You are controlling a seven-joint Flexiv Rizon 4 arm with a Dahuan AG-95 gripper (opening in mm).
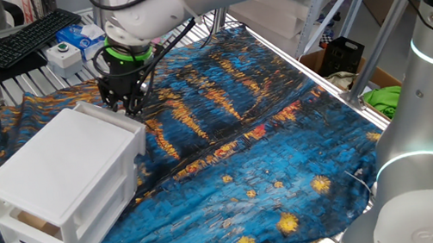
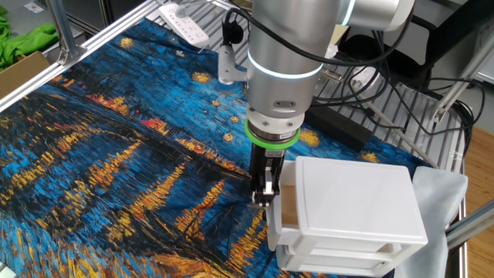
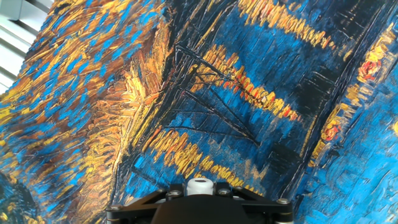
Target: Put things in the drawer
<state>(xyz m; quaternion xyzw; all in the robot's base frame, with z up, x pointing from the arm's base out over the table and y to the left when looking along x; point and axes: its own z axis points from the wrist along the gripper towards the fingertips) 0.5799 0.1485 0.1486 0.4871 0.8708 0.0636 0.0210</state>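
Note:
The white two-drawer cabinet (image 1: pixel 68 175) stands on the painted cloth; it also shows in the other fixed view (image 2: pixel 355 201). Its upper drawer (image 1: pixel 98 111) sticks out slightly at the end facing my gripper. A pale tan block (image 2: pixel 286 207) shows inside the upper drawer, and in one fixed view (image 1: pixel 29 223) at the cabinet's other end. My gripper (image 2: pixel 263 198) points down with its fingers close together and empty, right against the drawer's end; it shows in both fixed views (image 1: pixel 127 108) too. The hand view shows only cloth, grey metal bars in the top-left corner and, at the bottom edge, my gripper's fingers.
A white power strip (image 2: pixel 185 23) lies at the cloth's far edge. A keyboard (image 1: pixel 33 35) and a blue-and-white box (image 1: pixel 74 45) sit beyond the cloth. Metal frame bars (image 1: pixel 314 80) run along the table's side. A pale cloth (image 2: pixel 444 193) lies behind the cabinet.

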